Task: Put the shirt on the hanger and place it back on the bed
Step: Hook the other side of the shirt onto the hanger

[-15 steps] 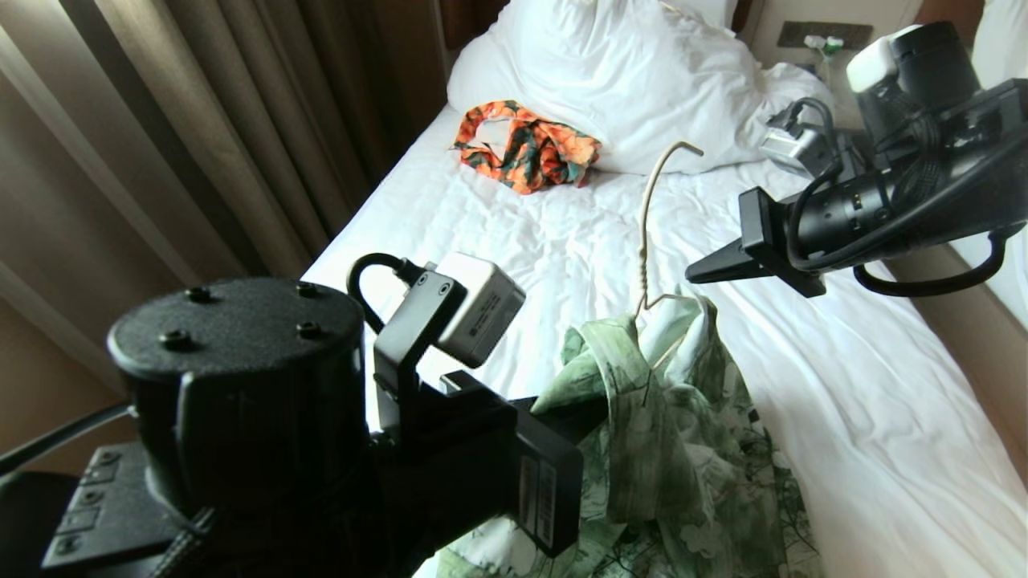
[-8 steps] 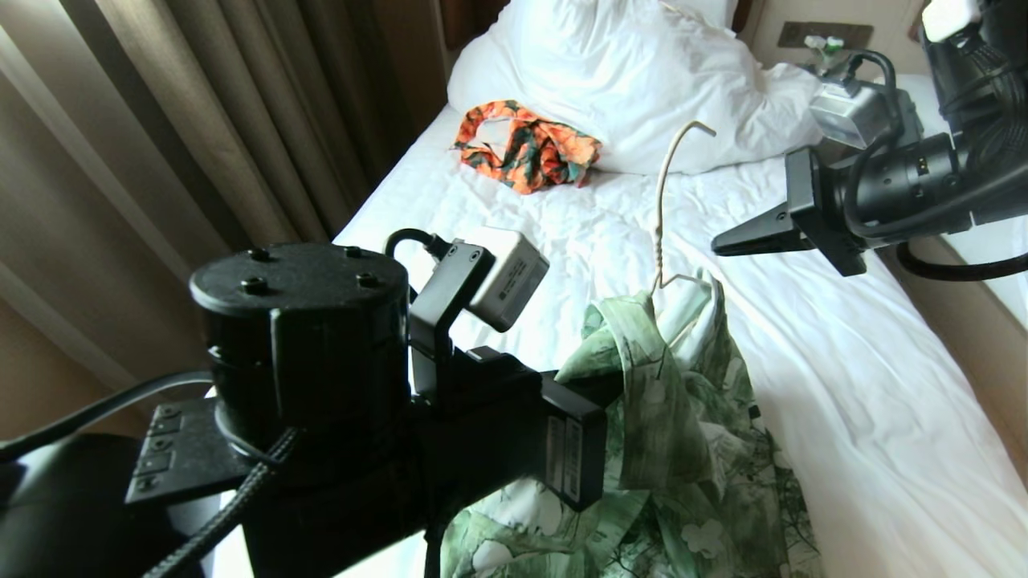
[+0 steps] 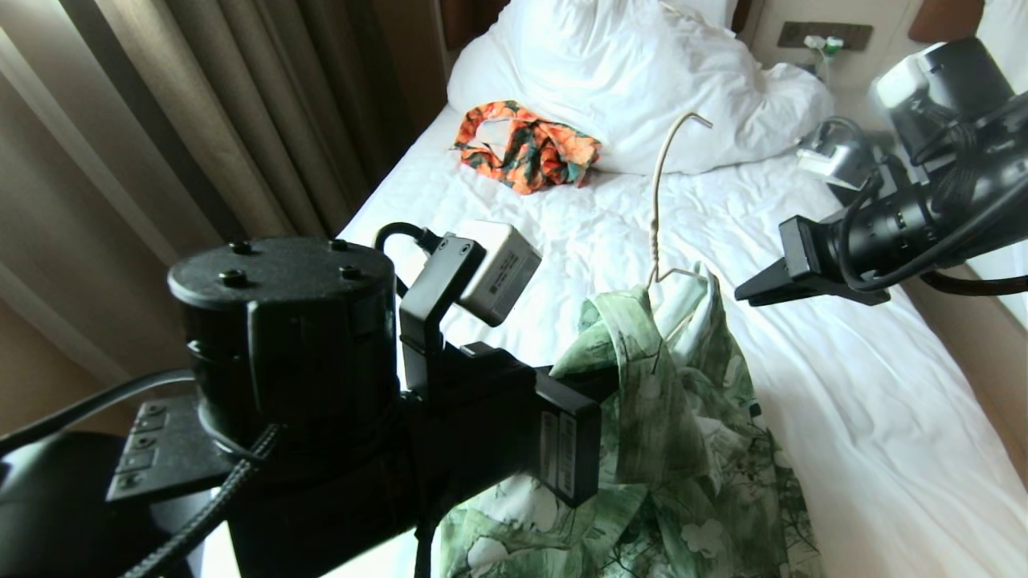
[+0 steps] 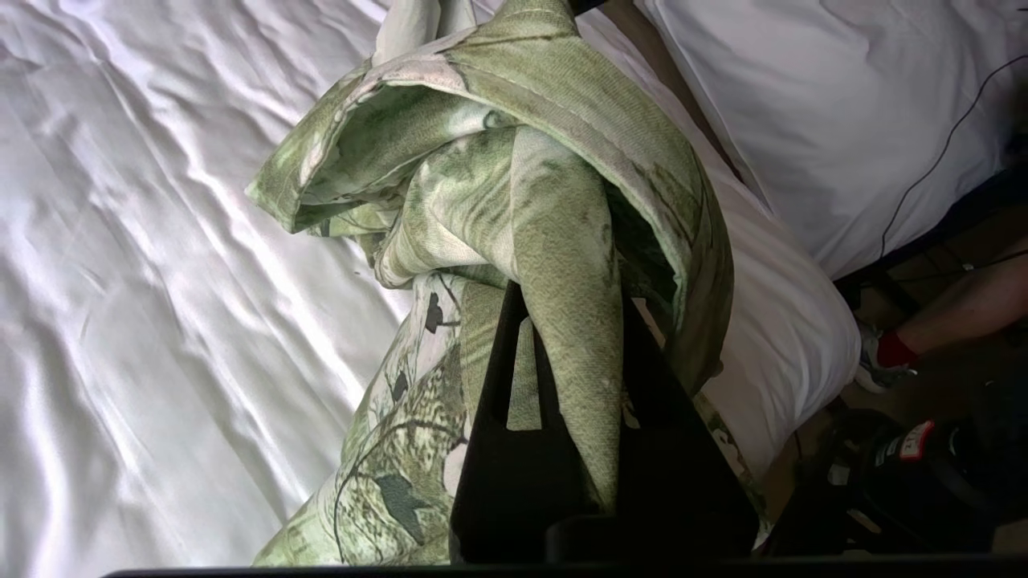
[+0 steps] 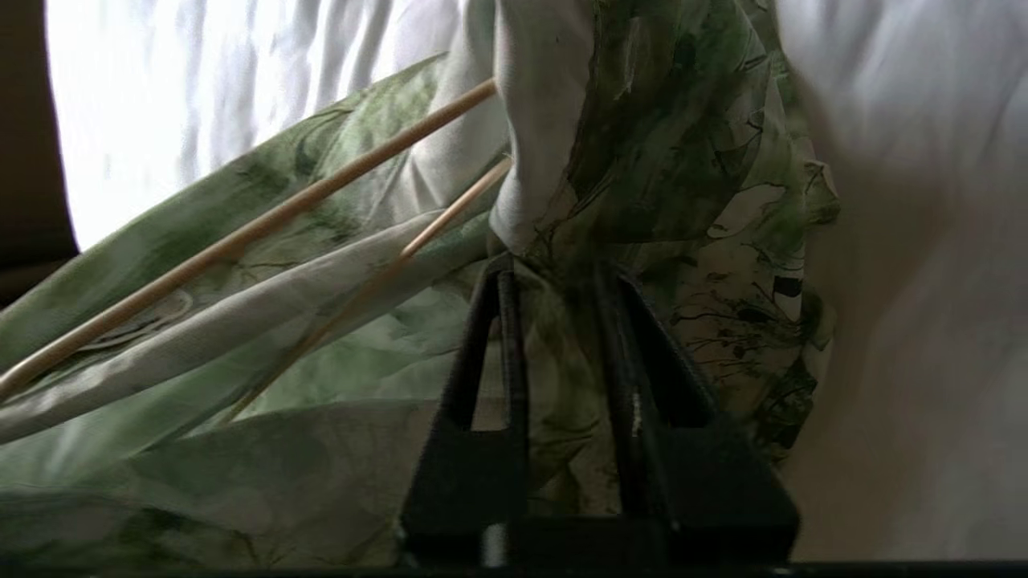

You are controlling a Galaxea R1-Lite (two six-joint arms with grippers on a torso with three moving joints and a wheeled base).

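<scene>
While shirt (image 3: 683, 417) hangs, orange garment (image 3: 526, 152) by pillow (image 3: 626, 72).

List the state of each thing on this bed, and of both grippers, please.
shirt: bunched, hanger inside its neck, not spread out.
hanger: upright, hook on top, lower part hidden in the shirt.
left gripper: shut on a fold of the shirt.
right gripper: jaws slightly apart, beside the shirt, holding nothing.
bed: sheet wrinkled.
orange garment: crumpled, lying by the duvet.
duvet: bunched at the head end.
</scene>
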